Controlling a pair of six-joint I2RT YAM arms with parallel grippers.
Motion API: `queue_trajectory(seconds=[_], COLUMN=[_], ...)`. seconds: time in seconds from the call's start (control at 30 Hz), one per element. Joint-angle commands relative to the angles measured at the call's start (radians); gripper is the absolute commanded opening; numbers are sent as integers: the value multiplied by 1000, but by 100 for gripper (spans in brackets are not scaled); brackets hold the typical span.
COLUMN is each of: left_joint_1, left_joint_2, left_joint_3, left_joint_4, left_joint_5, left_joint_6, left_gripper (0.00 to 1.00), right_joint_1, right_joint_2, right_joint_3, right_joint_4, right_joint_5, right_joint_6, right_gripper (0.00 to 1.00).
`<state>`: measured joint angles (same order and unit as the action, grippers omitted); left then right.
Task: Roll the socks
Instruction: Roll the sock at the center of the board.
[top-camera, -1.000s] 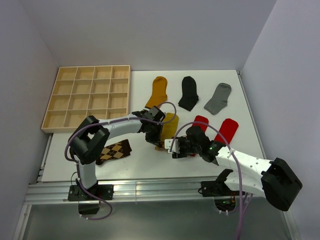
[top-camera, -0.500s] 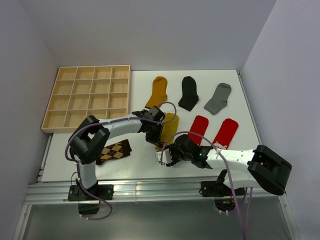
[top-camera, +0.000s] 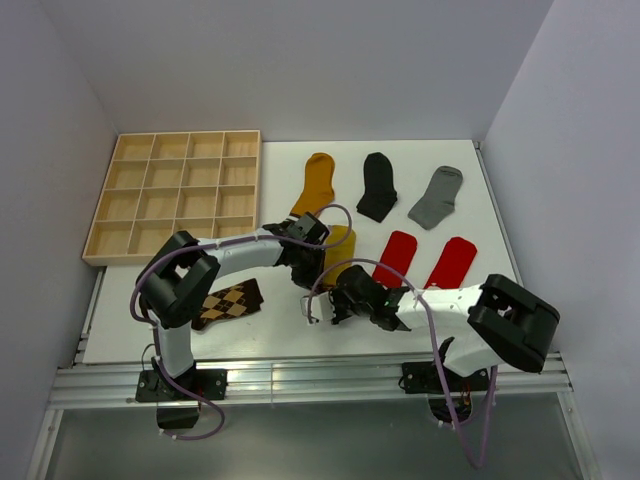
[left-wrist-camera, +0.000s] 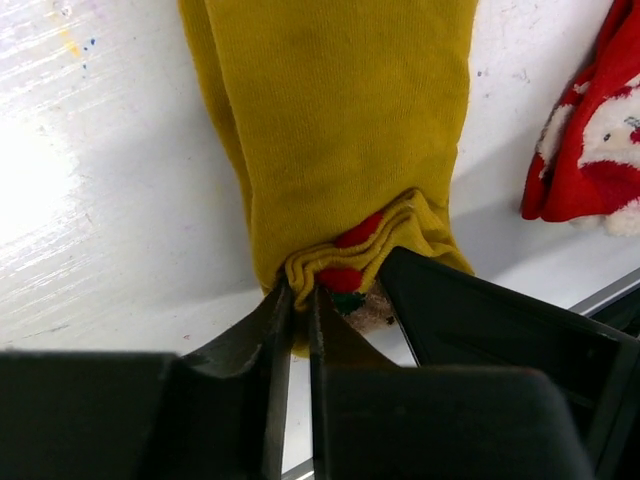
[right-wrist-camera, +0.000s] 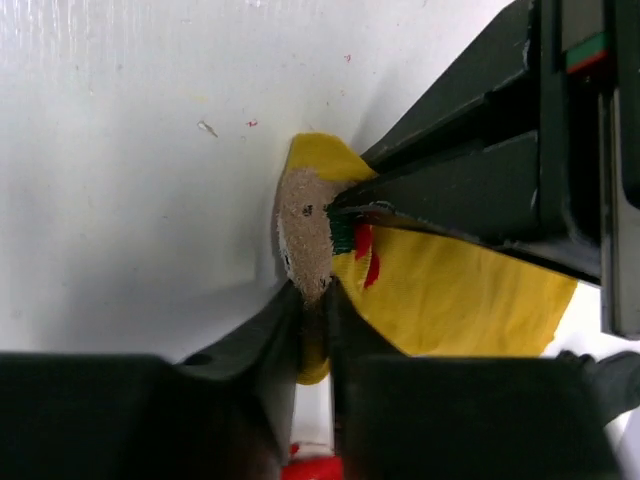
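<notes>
Clamps bunched end of flat mustard sock (left-wrist-camera: 340, 120), red/green trim and tan patch showing, in narrow left hand (left-wrist-camera: 297, 292) and narrow right hand (right-wrist-camera: 314, 292).

A white surface (top-camera: 280, 190) fills the middle of the frame, boxed in by plain pale grey walls: back wall (top-camera: 300, 60), left wall (top-camera: 40, 150), right wall (top-camera: 590, 150). An aluminium rail (top-camera: 300, 380) edges its lower side, above grey floor (top-camera: 300, 445). Bright glare (left-wrist-camera: 40, 180) whitens the surface.

I'm swinging my right gripper (right-wrist-camera: 312, 290) leftward off the red socks (top-camera: 398, 252), leaving both uncovered, and I'm closing it from half open onto the toe end of the mustard sock (right-wrist-camera: 450, 295).
</notes>
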<state>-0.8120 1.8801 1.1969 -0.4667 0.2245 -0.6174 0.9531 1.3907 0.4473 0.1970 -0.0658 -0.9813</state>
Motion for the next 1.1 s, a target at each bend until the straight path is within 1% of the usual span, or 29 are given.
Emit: queue_trajectory(seconds=[0.0,0.03,0.07,0.1,0.13,0.17,0.2,0.27,0.3,0.37,0.4,0.43,0.47,0.5,0.57,0.6,0.63,0.67,0.7,0.77,0.8,0.83,0.87,0.93,1.07], left_joint_1=[-4,-4,-3,-4,-3,-3,0,7,7,8,8,8,7,5,-6,-10,-13,-32,-42,-73,-85,-98,-122,-139,-186], left_joint_2=[-12,-25,-32,-42,-68,-82,-99,-154,-173,-226,-258,-275,-292,-329,-358,-377,-386,-397,-412,-423,-427,-426,-424,-414,-374], left_joint_3=[-36,-39,-45,-51,-59,-78,-89,-125,-137,-173,-186,-209,-221,-235,-270,-276,-296,-307,-318,-355,-365,-388,-398,-424,-434], left_joint_4=[10,22,28,37,60,75,86,125,140,177,189,201,226,240,261,276,287,296,336,382,405,459,489,543,654], left_joint_5=[22,26,23,18,7,0,-8,-49,-66,-103,-115,-132,-176,-192,-258,-272,-292,-348,-362,-382,-411,-424,-433,-451,-490], left_joint_6=[-18,-24,-42,-56,-70,-100,-119,-178,-200,-260,-280,-294,-320,-326,-338,-335,-326,-320,-308,-254,-231,-204,-162,-115,14], left_gripper=[16,21,24,29,36,40,42,47,48,50,50,50,50,49,49,48,48,48,49,49,49,49,49,50,52], right_joint_1=[-11,-20,-34,-68,-89,-112,-164,-214,-264,-309,-330,-370,-388,-404,-438,-450,-471,-487,-497,-526,-536,-545,-553,-573,-588], right_joint_2=[2,-5,-13,-25,-30,-36,-45,-48,-39,-21,10,30,78,108,168,235,270,342,379,448,512,542,566,632,702], right_joint_3=[54,62,89,108,128,164,181,233,254,307,329,353,404,431,516,549,614,648,681,778,809,859,882,921,962], right_joint_4=[-20,-43,-72,-147,-186,-227,-301,-373,-443,-517,-591,-629,-669,-747,-824,-908,-959,-1003,-1078,-1152,-1226,-1248,-1263,-1324,-1332], right_joint_5=[8,-9,-59,-90,-123,-165,-240,-322,-401,-477,-553,-583,-610,-630,-695,-718,-779,-801,-819,-856,-868,-873,-871,-878,-855], right_joint_6=[33,41,62,73,84,98,105,113,115,109,109,105,92,84,72,67,55,46,49,40,32,36,59,55,125], right_gripper=[15,15,14,14,13,13,13,13,13,13,12,12,12,12,12,12,12,12,12,12,12,12,11,12,11])
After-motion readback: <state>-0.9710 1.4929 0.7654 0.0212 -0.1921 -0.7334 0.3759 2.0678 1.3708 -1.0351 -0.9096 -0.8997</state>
